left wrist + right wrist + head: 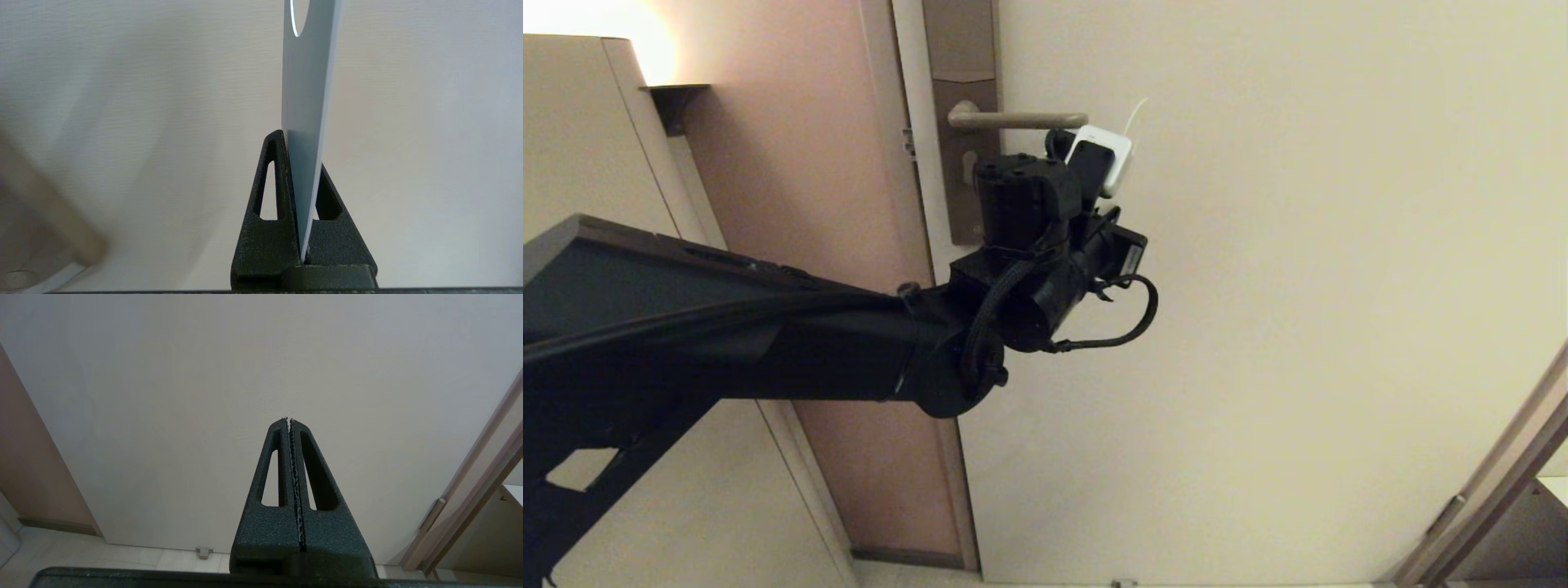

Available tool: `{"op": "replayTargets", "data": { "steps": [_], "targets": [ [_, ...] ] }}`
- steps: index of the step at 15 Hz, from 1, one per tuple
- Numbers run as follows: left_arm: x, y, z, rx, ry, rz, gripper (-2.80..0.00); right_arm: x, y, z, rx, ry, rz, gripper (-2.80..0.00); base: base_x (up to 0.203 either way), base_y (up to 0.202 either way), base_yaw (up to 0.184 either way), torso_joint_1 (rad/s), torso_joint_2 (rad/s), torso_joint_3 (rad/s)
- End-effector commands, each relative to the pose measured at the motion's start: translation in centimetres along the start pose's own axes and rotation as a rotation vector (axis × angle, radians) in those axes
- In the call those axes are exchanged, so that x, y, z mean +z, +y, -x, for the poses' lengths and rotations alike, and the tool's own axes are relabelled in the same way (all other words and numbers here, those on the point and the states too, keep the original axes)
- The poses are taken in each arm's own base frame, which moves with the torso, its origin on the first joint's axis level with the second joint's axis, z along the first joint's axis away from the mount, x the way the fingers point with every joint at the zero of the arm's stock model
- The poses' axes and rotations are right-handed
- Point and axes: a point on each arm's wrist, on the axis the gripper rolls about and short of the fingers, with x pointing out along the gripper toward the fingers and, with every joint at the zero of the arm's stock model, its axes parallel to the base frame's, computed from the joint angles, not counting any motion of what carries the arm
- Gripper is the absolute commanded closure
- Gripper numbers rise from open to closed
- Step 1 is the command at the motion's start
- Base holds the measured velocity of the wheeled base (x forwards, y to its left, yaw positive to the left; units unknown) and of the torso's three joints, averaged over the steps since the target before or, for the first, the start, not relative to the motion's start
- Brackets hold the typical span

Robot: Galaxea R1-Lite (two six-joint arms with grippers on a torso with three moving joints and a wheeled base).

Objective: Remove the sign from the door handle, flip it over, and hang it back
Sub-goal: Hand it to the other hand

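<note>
The door handle (1021,120) is a beige lever on a brown backplate (964,49). My left gripper (1094,167) is raised just below the lever's free end and is shut on the sign (1112,145), a thin pale card. The card's thin upper part curves up past the lever's tip. In the left wrist view the sign (306,81) stands edge-on between my fingers (273,196), its oval hole at the top, and the lever (53,212) is a blur to one side. My right gripper (289,421) is shut and empty, low before the door.
The cream door (1298,286) fills the view, with a pinkish wall (800,180) and the door frame (907,98) to its left. A second frame (1494,482) stands at the lower right. A door stop (203,552) sits on the tiled floor.
</note>
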Motion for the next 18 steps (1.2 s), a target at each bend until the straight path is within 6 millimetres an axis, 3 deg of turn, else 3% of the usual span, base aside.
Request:
{"op": "replayTargets", "data": {
  "steps": [1,8,13,18],
  "targets": [
    [0.4,-1.0,0.4,-0.024,-0.011,0.006,0.00,0.0,0.0,0.0,0.000,0.000,0.000,0.00,0.000,0.000,0.000,0.000,0.00,0.000],
    [2.3,-0.7,3.8,-0.285,-0.069,0.029,0.00,0.0,0.0,0.0,0.000,0.000,0.000,0.00,0.000,0.000,0.000,0.000,0.00,0.000],
    [3.2,0.9,9.1,-0.531,-0.055,0.142,0.00,0.0,0.0,0.0,0.000,0.000,0.000,0.00,0.000,0.000,0.000,0.000,0.00,0.000],
    [3.4,2.6,14.4,-0.634,-0.002,0.297,0.00,0.0,0.0,0.0,0.000,0.000,0.000,0.00,0.000,0.000,0.000,0.000,0.00,0.000]
  ]
}}
